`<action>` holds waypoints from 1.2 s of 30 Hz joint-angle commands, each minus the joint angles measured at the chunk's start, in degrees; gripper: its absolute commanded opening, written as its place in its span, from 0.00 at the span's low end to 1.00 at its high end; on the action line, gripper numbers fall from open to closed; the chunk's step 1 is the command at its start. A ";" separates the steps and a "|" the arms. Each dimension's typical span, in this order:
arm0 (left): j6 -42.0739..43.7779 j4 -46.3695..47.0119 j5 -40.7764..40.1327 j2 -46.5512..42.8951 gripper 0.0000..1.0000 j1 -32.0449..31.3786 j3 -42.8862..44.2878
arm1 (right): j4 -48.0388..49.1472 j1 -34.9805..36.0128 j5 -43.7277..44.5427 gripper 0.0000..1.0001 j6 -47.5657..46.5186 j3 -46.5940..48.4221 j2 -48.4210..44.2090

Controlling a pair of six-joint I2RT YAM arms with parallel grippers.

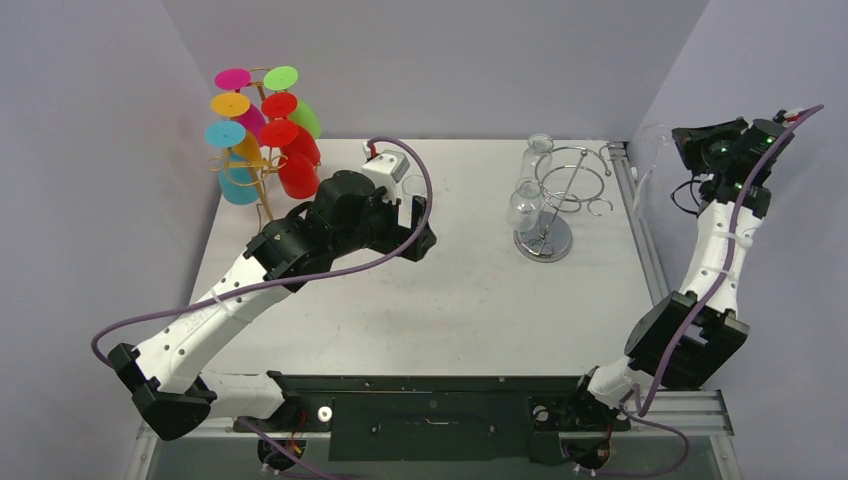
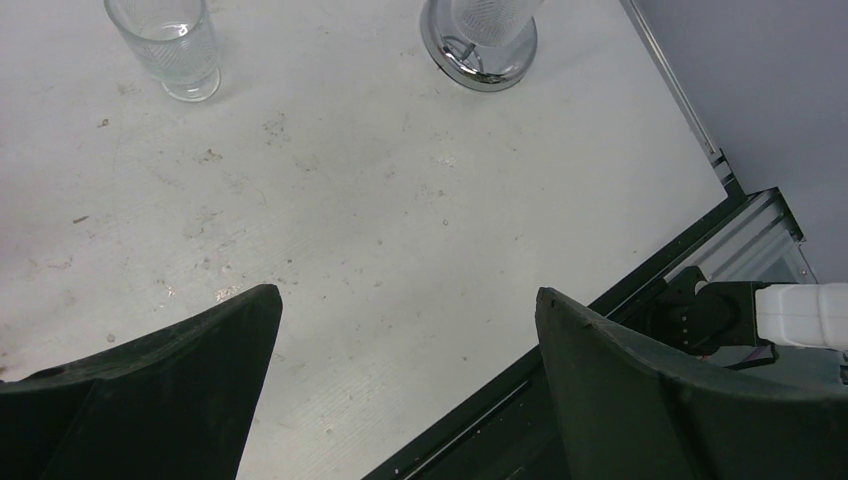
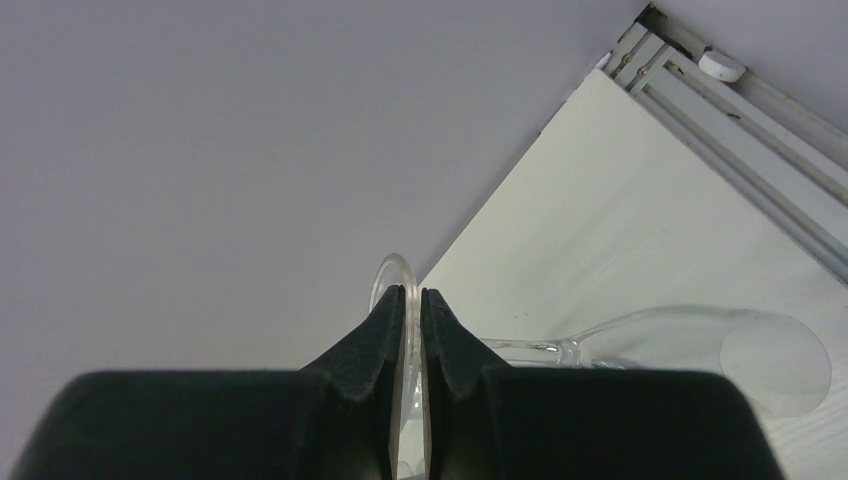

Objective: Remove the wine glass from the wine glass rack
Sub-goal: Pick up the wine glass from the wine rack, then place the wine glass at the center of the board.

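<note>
My right gripper (image 3: 411, 295) is shut on the thin round foot of a clear wine glass (image 3: 560, 348). The stem and bowl stick out to the right of the fingers. In the top view this wine glass (image 1: 652, 150) is clear of the rack, over the table's right rail, beside the right gripper (image 1: 690, 150). The chrome wine glass rack (image 1: 568, 185) stands at the back right with two clear glasses (image 1: 523, 205) still hanging on it. My left gripper (image 2: 408, 305) is open and empty above the middle of the table (image 2: 400, 180).
A clear ribbed glass (image 2: 165, 45) stands upright on the table near the rack's chrome base (image 2: 480, 40). A gold stand with several coloured glasses (image 1: 262, 130) fills the back left corner. Grey walls close in on three sides; a metal rail (image 1: 640, 220) runs along the right edge.
</note>
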 commanded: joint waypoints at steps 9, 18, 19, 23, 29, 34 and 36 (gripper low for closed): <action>-3.82 8.72 3.60 -0.87 0.96 0.64 -1.67 | -13.19 -2.43 -4.62 0.00 -1.93 -5.10 -21.53; -9.65 17.89 10.89 -1.43 0.96 5.52 -7.36 | -21.03 -2.33 -8.12 0.00 -1.41 -7.49 -33.01; -10.29 20.05 11.52 -1.37 0.96 5.94 -7.97 | -21.74 -2.36 -8.55 0.00 -1.42 -7.08 -33.55; -14.49 26.16 15.12 -0.36 0.96 7.37 -10.77 | -25.71 -1.55 -10.05 0.00 -1.27 -5.48 -36.36; -19.62 31.81 15.89 0.55 0.96 8.21 -12.13 | -25.28 5.73 -9.52 0.00 3.88 -4.08 -38.89; -23.06 36.74 16.51 0.26 0.96 8.68 -14.62 | -20.53 15.04 -5.09 0.00 9.71 -3.73 -38.29; -24.49 39.08 17.14 0.04 0.96 9.25 -15.89 | -18.31 18.95 -3.10 0.00 11.82 -3.71 -37.53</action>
